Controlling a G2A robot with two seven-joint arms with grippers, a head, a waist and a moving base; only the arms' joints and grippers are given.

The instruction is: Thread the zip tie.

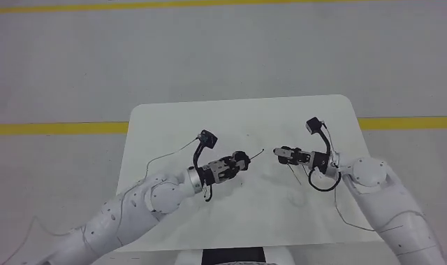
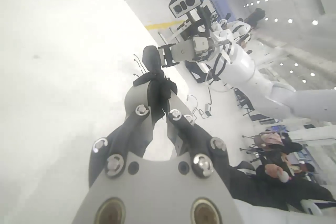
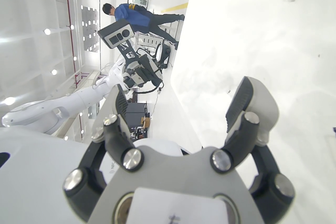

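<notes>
left gripper (image 2: 155, 86) jaws clamped on the black zip tie (image 2: 157, 101), right gripper (image 3: 181, 96) jaws wide, both over desk (image 1: 293, 118) center

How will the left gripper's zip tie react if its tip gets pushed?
Likely light: the zip tie is a thin strip pinched in the left gripper. Probably springy, not limp: its free end juts out straight.

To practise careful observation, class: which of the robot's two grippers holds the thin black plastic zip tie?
The left gripper: its fingers are shut on the thin black zip tie, while the right gripper stands open with nothing between its fingers.
</notes>
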